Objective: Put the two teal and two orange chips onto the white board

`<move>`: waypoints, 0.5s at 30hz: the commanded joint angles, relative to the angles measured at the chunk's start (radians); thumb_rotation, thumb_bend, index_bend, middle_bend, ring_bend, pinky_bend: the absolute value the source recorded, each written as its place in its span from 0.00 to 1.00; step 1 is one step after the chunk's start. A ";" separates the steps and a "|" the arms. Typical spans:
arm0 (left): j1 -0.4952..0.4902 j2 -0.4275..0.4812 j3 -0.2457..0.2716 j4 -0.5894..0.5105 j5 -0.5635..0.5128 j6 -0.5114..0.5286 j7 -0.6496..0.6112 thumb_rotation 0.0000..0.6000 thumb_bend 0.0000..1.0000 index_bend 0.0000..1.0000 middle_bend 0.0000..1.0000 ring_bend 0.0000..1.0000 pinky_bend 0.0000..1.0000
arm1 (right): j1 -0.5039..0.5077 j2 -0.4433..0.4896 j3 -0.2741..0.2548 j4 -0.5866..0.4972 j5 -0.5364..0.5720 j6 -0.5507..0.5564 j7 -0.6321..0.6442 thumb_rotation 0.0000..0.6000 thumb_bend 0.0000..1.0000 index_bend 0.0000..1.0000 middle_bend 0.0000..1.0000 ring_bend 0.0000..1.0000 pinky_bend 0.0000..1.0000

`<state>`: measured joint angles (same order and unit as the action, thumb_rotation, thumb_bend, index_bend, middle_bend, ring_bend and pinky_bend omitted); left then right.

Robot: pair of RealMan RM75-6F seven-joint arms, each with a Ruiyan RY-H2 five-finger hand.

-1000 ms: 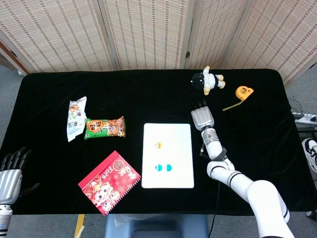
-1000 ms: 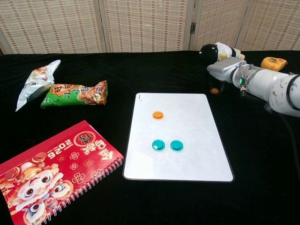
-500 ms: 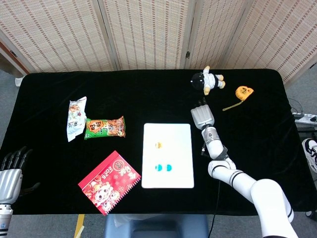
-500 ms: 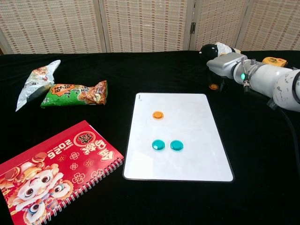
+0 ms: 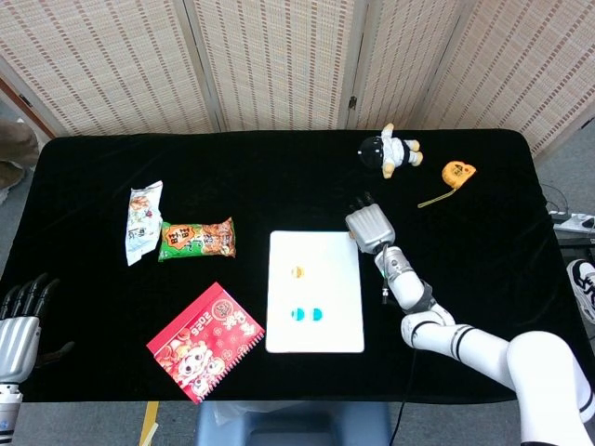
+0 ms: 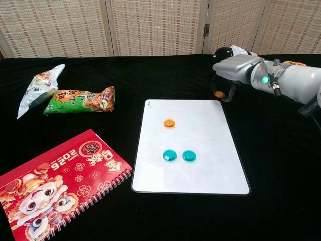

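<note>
The white board (image 6: 200, 125) (image 5: 330, 269) lies mid-table. On it sit one orange chip (image 6: 169, 122) (image 5: 298, 271) and two teal chips (image 6: 169, 155) (image 6: 188, 155) (image 5: 298, 314) (image 5: 317, 314) side by side. My right hand (image 6: 228, 75) (image 5: 369, 226) hovers just beyond the board's far right corner, fingers pointing down, and pinches the second orange chip (image 6: 218, 94) at its fingertips. In the head view the hand hides that chip. My left hand (image 5: 20, 316) rests at the table's near left edge, fingers apart and holding nothing.
Two snack bags (image 6: 83, 99) (image 6: 37, 86) lie at the far left, and a red spiral notebook (image 6: 55, 175) at the near left. A small doll (image 5: 390, 150) and an orange tape measure (image 5: 456, 171) sit behind the right hand.
My right hand closed its fingers down around the orange chip on the cloth and shifted left with it toward the board's corner. The left hand stayed put.
</note>
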<state>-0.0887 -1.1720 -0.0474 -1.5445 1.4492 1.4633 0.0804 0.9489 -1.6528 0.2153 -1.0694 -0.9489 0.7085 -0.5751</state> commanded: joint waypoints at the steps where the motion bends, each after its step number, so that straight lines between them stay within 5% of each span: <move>1: 0.000 0.001 0.000 -0.002 0.002 0.001 0.001 1.00 0.10 0.00 0.00 0.00 0.00 | -0.020 0.060 -0.034 -0.126 -0.076 0.038 0.027 1.00 0.29 0.53 0.23 0.10 0.00; 15: 0.010 0.002 0.005 0.003 0.010 0.017 -0.012 1.00 0.10 0.00 0.00 0.00 0.00 | -0.002 0.046 -0.089 -0.255 -0.144 0.068 -0.022 1.00 0.29 0.51 0.22 0.09 0.00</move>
<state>-0.0785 -1.1699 -0.0424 -1.5418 1.4597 1.4805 0.0685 0.9455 -1.6047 0.1277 -1.3256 -1.0955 0.7753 -0.5941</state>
